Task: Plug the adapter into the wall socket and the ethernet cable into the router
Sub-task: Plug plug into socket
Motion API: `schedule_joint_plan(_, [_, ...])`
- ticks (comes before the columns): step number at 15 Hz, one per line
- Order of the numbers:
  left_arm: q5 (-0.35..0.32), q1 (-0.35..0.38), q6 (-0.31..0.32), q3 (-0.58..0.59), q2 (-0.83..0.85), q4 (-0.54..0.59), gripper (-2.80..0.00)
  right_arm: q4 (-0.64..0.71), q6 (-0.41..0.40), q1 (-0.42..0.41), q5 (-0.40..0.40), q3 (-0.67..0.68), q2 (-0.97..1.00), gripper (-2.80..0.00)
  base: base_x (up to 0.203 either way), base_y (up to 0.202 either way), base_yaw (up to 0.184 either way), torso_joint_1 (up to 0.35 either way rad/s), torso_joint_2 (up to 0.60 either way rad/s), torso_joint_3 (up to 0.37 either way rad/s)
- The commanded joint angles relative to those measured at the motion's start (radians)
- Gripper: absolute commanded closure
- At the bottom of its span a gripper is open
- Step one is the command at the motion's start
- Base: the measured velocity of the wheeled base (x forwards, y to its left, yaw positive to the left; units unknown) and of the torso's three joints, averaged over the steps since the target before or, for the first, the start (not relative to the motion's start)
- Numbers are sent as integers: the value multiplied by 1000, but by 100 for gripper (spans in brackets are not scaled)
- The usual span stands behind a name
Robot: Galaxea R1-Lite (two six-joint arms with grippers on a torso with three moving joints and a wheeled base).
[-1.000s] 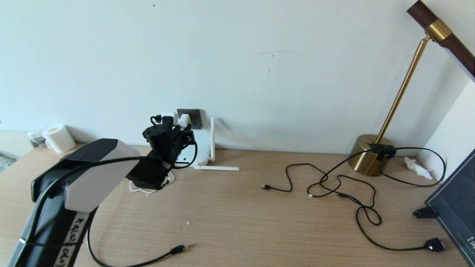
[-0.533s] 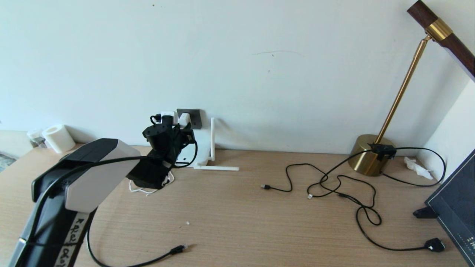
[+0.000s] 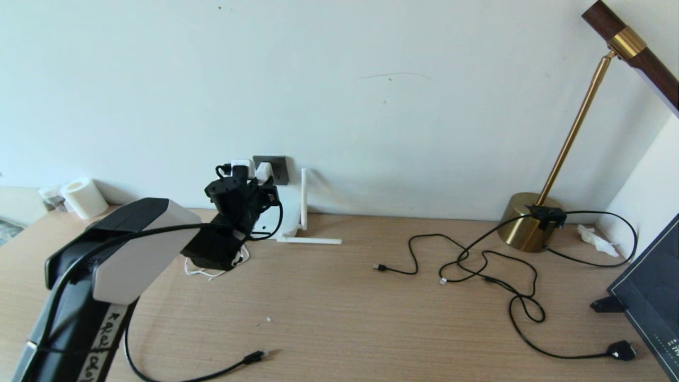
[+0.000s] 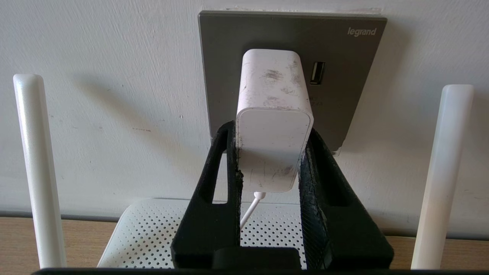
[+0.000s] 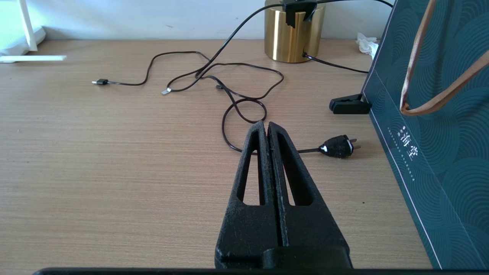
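Observation:
My left gripper [image 4: 270, 130] is shut on the white adapter [image 4: 273, 114], one finger on each side of its rear half. The adapter's far end sits against the dark grey wall socket [image 4: 344, 76]; its pins are hidden. Its thin white cord [image 4: 250, 210] hangs down over the router [image 4: 145, 233], whose antennas [image 4: 38, 172] stand on either side. In the head view the gripper [image 3: 260, 185] is at the wall socket [image 3: 280, 167], above the router [image 3: 289, 212]. The ethernet cable [image 3: 257, 355] lies loose near the table's front edge. My right gripper [image 5: 266, 124] is shut and empty, low over the table.
Thin black cords [image 3: 477, 260] loop across the right half of the table, ending in a black two-pin plug [image 5: 338, 147]. A brass lamp base [image 3: 525, 220] stands at the back right, next to a dark teal bag [image 3: 652, 286]. A paper roll [image 3: 84, 197] sits far left.

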Motion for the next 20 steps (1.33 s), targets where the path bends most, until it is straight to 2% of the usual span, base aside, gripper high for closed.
schedule_joint_plan(1, [1, 0, 1, 0, 6, -4, 0, 0, 1, 0, 0, 0, 2, 0, 0, 0, 0, 0, 0, 0])
schedule_joint_plan(20, [1, -4, 1, -26, -5, 38, 0, 0, 1, 0, 0, 0, 2, 0, 0, 0, 0, 0, 0, 0])
